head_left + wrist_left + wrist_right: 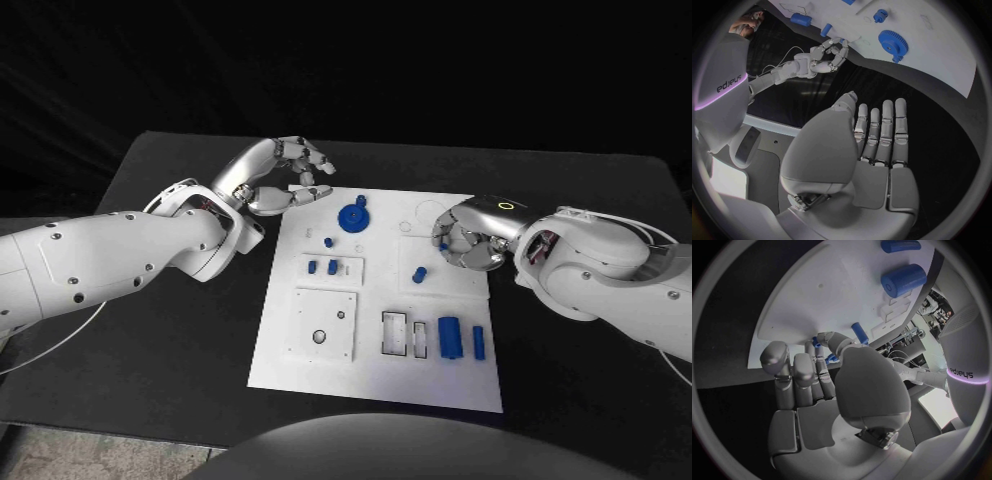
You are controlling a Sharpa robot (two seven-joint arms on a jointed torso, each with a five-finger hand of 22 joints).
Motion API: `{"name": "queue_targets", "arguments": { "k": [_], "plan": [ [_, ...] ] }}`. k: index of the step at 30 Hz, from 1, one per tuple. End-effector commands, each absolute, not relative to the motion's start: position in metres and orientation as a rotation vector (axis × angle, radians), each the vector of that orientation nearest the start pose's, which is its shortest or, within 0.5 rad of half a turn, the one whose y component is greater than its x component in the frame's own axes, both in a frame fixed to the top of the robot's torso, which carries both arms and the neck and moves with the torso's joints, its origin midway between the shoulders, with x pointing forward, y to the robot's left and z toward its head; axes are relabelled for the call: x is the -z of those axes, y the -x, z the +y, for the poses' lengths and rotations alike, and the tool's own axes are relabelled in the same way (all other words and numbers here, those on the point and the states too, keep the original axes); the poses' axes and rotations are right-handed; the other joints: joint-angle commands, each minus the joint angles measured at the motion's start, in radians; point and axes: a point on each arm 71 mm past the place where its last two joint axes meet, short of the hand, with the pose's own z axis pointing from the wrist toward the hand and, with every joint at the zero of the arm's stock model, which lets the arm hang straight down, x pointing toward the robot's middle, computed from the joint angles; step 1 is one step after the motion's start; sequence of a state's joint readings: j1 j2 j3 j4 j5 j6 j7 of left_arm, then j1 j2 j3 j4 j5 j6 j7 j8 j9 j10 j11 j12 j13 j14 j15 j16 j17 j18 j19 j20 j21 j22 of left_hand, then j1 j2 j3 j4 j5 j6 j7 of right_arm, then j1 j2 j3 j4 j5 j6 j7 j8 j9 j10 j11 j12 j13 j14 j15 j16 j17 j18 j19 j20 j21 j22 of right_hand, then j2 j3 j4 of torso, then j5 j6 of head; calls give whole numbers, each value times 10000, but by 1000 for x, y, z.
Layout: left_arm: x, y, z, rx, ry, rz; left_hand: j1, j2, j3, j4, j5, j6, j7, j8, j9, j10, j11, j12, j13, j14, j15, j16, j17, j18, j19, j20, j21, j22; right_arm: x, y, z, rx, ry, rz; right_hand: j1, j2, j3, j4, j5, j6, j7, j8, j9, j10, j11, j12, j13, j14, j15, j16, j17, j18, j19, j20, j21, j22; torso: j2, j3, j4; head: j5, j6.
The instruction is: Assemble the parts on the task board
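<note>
Head view: flat white rectangular task board (378,370) lies mid black worktop (159,340), dark margin on every side. Blue toothed gear (353,216) stands at its far end; blue cylinder (449,337) near its right edge.
Left hand (283,178): off the board's far-left corner, fingers apart, holding nothing.
Right hand (464,236): over the right edge, fingers curled; contents hidden.
Left wrist view: palm flat, gear (893,42) well apart.
Right wrist view: fingertips hide a small blue peg (859,332).
</note>
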State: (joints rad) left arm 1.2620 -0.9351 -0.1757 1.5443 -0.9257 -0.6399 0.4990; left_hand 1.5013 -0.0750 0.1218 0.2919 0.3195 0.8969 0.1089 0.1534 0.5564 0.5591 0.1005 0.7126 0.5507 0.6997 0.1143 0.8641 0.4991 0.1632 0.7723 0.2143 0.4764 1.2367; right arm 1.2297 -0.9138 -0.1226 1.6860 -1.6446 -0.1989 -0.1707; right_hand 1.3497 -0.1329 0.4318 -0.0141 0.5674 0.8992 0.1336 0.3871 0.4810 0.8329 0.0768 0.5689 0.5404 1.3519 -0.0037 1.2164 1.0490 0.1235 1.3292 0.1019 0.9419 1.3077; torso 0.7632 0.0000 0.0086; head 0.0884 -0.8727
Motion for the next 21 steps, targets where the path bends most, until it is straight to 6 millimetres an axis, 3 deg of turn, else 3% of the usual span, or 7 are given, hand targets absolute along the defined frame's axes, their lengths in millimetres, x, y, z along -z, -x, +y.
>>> {"name": "queue_targets", "arguments": {
  "k": [1,12,21],
  "plan": [
    [168,-465,234,11052,461,13042,110,38,1,-41,48,48,-4,71,-3,2,70,35,-22,71,-18,51,-15,92,81,-10,-23,15,195,-443,-184,-5540,4533,17335,146,20,-18,-96,-91,117,-17,61,40,116,-20,7,-10,-79,-4,-59,-39,-17,-34,-34,-45,1038,-2,-3,2,-1,1],
    [173,-465,234,11032,552,13242,127,76,5,-38,71,60,-6,94,0,20,113,39,-71,102,-25,42,-38,109,146,0,-12,32,184,-438,-183,-6089,4470,16335,122,139,-181,-85,-352,390,-60,172,174,486,-86,72,-116,40,-36,43,25,-55,68,-57,192,1083,-5,1,4,101,1],
    [174,-465,234,11015,603,13355,130,106,11,-34,82,62,-3,102,0,29,131,41,-94,115,-28,38,-48,115,169,3,-10,39,156,-428,-174,-6854,4174,15888,98,138,-210,-64,-408,348,-46,126,168,534,-83,61,-150,53,-36,38,3,-58,80,-58,202,1081,2,-10,-1,120,1]
  ]
}}
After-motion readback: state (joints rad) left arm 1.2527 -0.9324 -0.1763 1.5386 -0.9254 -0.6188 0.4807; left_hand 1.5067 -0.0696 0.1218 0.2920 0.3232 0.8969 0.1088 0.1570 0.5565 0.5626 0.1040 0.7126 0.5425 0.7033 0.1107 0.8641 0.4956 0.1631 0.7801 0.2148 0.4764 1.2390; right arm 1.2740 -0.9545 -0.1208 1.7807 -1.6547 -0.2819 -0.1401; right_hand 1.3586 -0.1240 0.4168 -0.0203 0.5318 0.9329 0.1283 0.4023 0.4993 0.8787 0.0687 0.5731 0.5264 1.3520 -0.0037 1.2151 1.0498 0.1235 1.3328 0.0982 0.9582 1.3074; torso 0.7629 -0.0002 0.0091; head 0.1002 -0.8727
